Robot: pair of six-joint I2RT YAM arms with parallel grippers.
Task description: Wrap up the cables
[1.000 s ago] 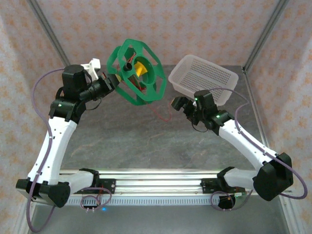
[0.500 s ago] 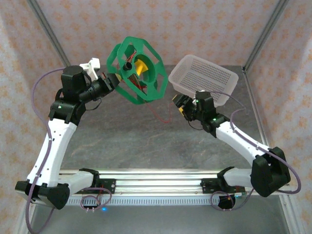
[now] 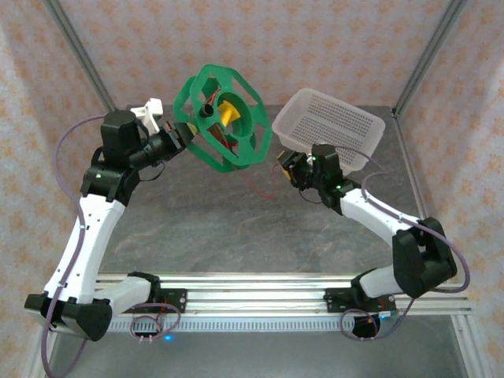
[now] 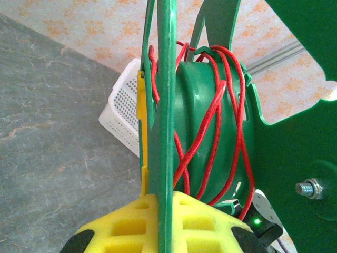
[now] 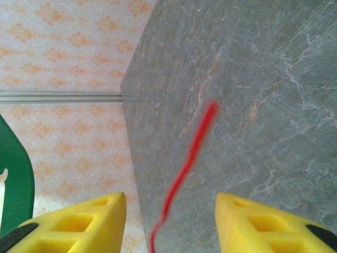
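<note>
A green reel (image 3: 224, 118) hangs in the air at the back left, with the red cable (image 4: 216, 110) wound in loose turns round its hub. My left gripper (image 4: 163, 221) is shut on the edge of the reel's flange (image 4: 164, 105). A loose end of the cable (image 3: 256, 187) trails down from the reel and up again to my right gripper. My right gripper (image 3: 285, 169) hovers just right of the reel, in front of the basket. In the right wrist view its yellow fingers (image 5: 89, 216) stand apart, and the red cable (image 5: 189, 153) runs between them without touching either.
A white perforated basket (image 3: 331, 126) stands at the back right, close behind the right gripper. The grey stone table (image 3: 236, 228) ends at the patterned walls. The reel's green edge (image 5: 16, 179) shows at the left of the right wrist view.
My right gripper has moved left and back toward the reel, its jaws have narrowed, and its elbow has swung inward. The left arm and reel barely shifted.
</note>
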